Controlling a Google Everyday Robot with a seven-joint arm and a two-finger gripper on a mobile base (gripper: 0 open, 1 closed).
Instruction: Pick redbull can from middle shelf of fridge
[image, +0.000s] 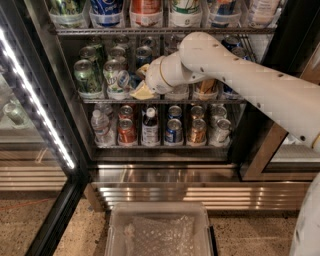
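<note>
The fridge stands open, with its bright LED strip on the left. My gripper reaches into the middle shelf, in the lane right of the green-and-white cans. It sits low at the shelf's front rail. A slim can with a silver top and dark blue body stands just behind and above the gripper. I cannot make out a red logo on it. My white arm covers the lanes to the right.
The top shelf holds bottles and cans. The bottom shelf holds a water bottle, a red can and several other cans. A steel grille runs below. A clear plastic bin sits on the floor in front.
</note>
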